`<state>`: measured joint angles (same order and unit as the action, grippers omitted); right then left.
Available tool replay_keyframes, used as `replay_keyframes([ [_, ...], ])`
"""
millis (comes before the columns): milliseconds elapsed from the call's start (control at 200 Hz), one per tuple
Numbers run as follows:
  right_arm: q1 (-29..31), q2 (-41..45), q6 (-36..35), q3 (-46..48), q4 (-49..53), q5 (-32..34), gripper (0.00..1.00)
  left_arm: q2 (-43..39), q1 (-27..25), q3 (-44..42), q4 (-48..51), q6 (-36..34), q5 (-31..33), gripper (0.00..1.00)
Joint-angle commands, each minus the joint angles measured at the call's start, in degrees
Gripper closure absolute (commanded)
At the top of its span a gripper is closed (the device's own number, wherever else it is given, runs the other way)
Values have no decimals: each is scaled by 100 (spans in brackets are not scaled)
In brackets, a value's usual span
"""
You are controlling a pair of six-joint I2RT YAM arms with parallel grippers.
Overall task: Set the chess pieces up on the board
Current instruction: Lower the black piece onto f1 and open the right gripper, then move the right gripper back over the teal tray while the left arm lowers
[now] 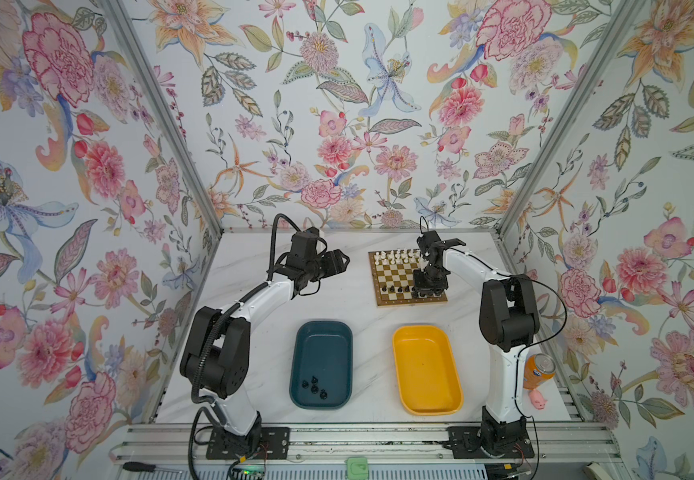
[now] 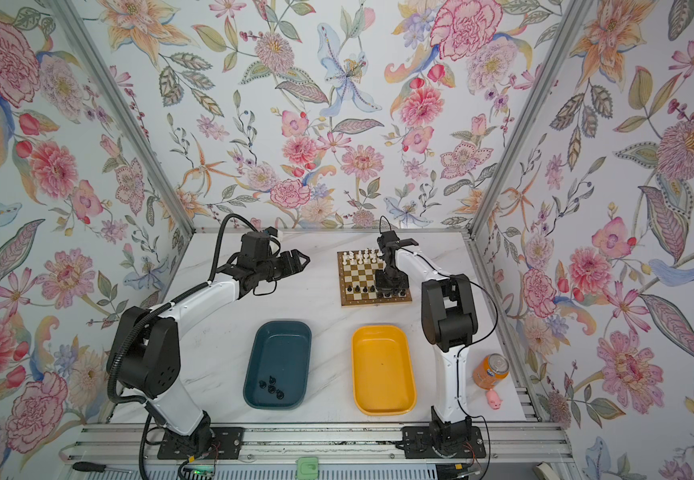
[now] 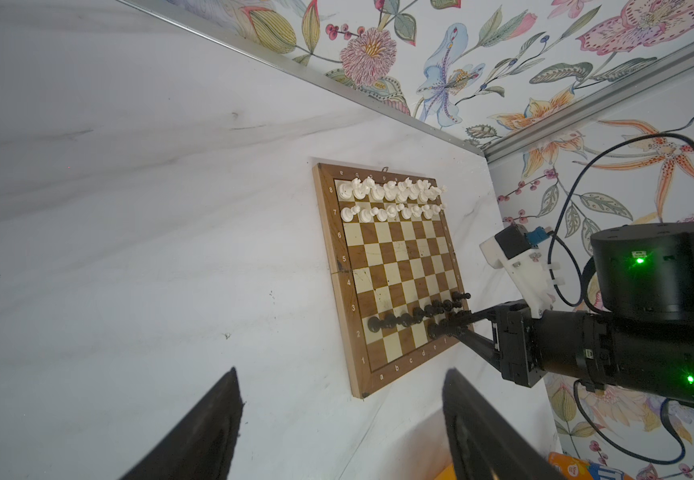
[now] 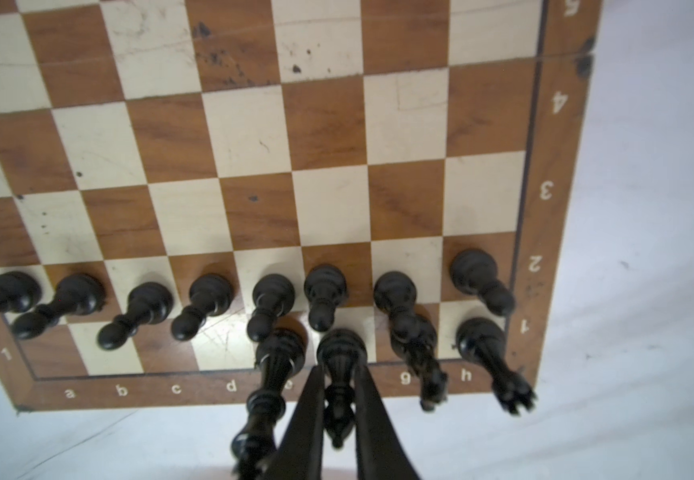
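Wooden board (image 4: 565,145) edge: black piece (image 4: 339,365) between right fingers (image 4: 303,424), crowded.

Scuffed matt wood board (image 4: 328,203); glossy black plastic chess pieces (image 4: 324,286); smooth marbled table (image 4: 648,208)

Board (image 3: 395,266): one.
White pieces (image 3: 378,193): two rows, eight each by my count, sixteen.
Black pawns (image 4: 208,295): eight, one row.
Taller black pieces (image 4: 482,345) behind them: four.
Loose black pieces (image 1: 314,389): four, in the teal tray (image 1: 322,332).
Trays: two, counting the yellow tray (image 1: 424,399).
Orange can (image 1: 538,370): one.
Pink toy pig (image 1: 538,401): one.
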<state>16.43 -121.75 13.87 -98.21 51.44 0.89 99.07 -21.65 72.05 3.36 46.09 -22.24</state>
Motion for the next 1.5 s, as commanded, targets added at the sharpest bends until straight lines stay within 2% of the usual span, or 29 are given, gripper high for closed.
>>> replay_keyframes([
  [0,39,-63,-66,-189,155,36,81,25,45,99,45,-38,-6,23],
  [250,51,-19,-69,-213,165,72,72,-18,43,63,58,-45,1,23],
  [786,-49,456,-111,-443,280,381,68,-273,40,-140,-11,-47,53,22],
  [1081,-75,1096,-58,-488,493,646,65,-878,53,-680,148,-129,215,21],
  [1326,677,1769,210,-491,739,372,61,-2170,135,-1901,541,-140,447,21],
  [1496,1816,2065,573,-211,718,36,62,-3195,192,-2747,1054,-172,649,23],
])
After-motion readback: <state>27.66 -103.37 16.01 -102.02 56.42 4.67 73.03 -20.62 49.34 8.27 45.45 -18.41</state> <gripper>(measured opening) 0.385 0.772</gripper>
